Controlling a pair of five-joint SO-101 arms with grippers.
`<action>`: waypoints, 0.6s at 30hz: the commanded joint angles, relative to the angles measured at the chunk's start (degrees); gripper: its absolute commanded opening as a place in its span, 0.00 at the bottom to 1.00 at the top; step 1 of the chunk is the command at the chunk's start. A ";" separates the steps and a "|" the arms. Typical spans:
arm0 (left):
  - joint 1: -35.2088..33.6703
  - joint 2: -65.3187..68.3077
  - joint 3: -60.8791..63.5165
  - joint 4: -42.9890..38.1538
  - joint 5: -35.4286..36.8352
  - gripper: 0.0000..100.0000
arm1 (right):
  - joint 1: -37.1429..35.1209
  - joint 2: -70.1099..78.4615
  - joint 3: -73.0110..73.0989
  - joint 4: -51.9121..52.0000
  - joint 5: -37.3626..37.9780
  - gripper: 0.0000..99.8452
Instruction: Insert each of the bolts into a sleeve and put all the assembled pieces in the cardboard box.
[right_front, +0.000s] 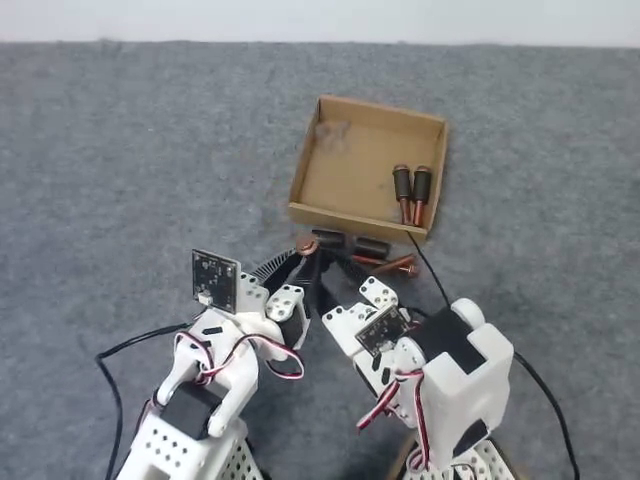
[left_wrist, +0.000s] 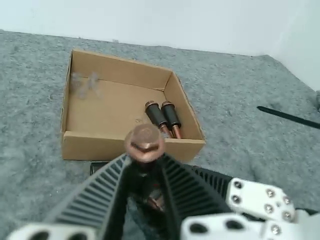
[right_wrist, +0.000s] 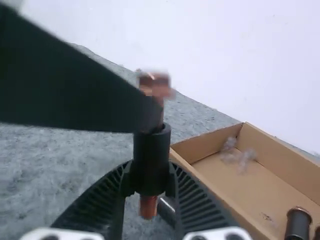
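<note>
No legible text, label or number anywhere, cardboard box walls plain brown, small circuit board on each wrist, any markings too small to read

Cardboard box: shallow, open-topped. Inside, against one wall, two assembled pieces side by side (copper tips poking from black sleeves). Copper bolt pushed through black sleeve, tip out far end. Two loose sleeves and two loose bolts lie just outside box wall.

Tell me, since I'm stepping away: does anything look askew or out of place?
Nothing stands out. Two assembled pieces lie side by side in the cardboard box; two spare sleeves and two bolts lie beside it.
</note>
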 joint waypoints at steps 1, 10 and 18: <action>-0.62 -1.23 -0.57 -1.41 2.99 0.12 | 1.10 -0.57 -0.88 -1.89 0.35 0.01; -0.44 -1.32 -0.57 -1.41 2.99 0.11 | 1.10 -0.57 -0.88 -1.89 0.35 0.01; -0.88 -1.49 -1.63 -1.58 3.16 0.11 | 1.19 -0.57 -0.97 -1.89 0.26 0.01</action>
